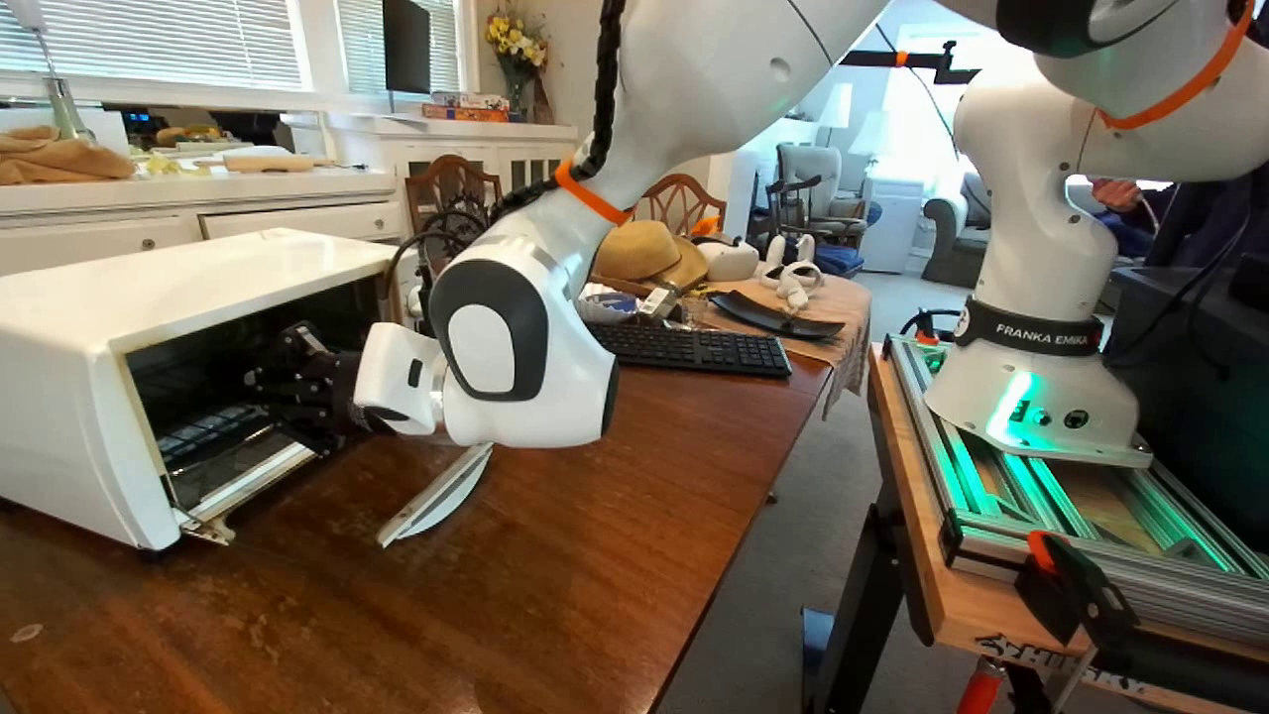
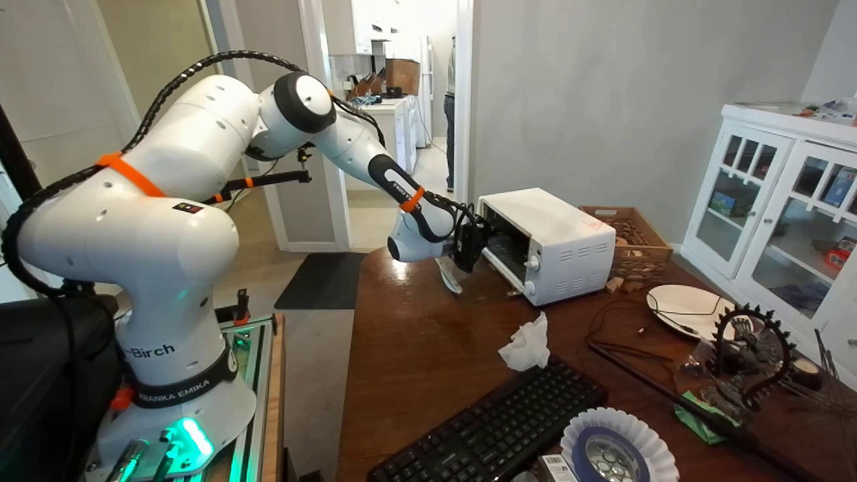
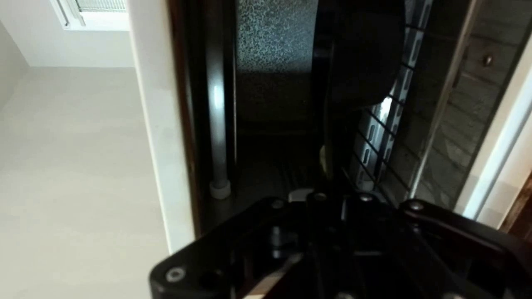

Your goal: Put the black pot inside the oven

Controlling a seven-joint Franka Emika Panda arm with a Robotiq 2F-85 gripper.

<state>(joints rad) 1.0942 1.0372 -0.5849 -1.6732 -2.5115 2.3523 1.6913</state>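
The white oven [image 1: 198,288] stands on the table with its front open; it also shows in an exterior view [image 2: 562,234]. Its wire rack [image 3: 376,143] runs along the right of the sideways wrist view. The black pot [image 3: 368,54] is a dark rounded shape inside the oven, close to the rack; whether it touches the rack is too dark to tell. My gripper [image 3: 343,197] reaches through the oven's opening, fingers close together, with the pot's thin edge or handle running down between them. In an exterior view the gripper [image 1: 263,382] hides the pot.
The lowered door's pale outer edge [image 1: 436,496] lies in front of the oven, below my wrist. A heating tube [image 3: 218,99] runs under the oven's roof. A keyboard [image 2: 495,428], crumpled tissue [image 2: 525,345] and wicker basket [image 2: 633,241] are on the table.
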